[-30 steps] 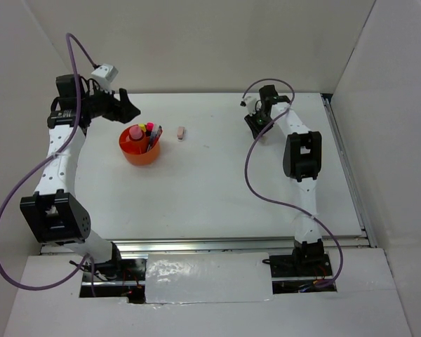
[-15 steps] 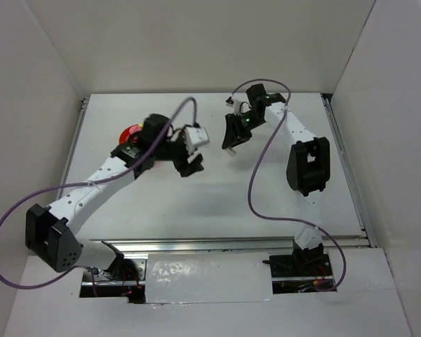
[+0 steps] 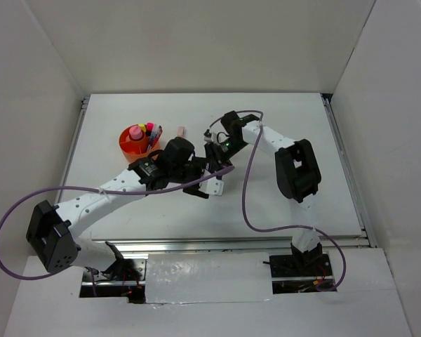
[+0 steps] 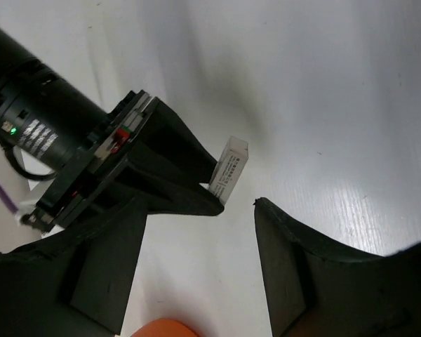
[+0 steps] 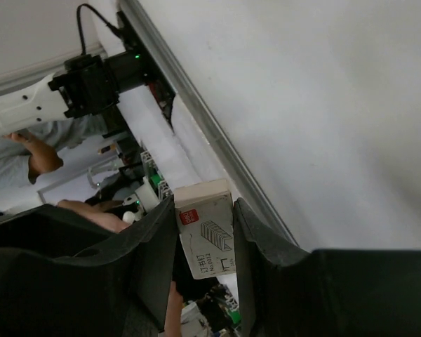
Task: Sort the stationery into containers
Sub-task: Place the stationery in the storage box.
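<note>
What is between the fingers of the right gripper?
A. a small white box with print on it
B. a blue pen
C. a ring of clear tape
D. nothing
A: the right wrist view shows the small white box clamped between the two fingers of the right gripper.

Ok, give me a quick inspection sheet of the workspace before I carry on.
Surface: white table, no spills seen.
Job's things: orange tub at far left holds a glue stick and highlighters; eraser lies loose beside it, apart; small box is held.
Clutter: nothing seen.
Grippers: right fingers shut on the small box; left fingers open, pointed at it, not touching.
Cables: a purple cable loops off each arm, left cable, right cable.
Surroundings: white walls on three sides.
</note>
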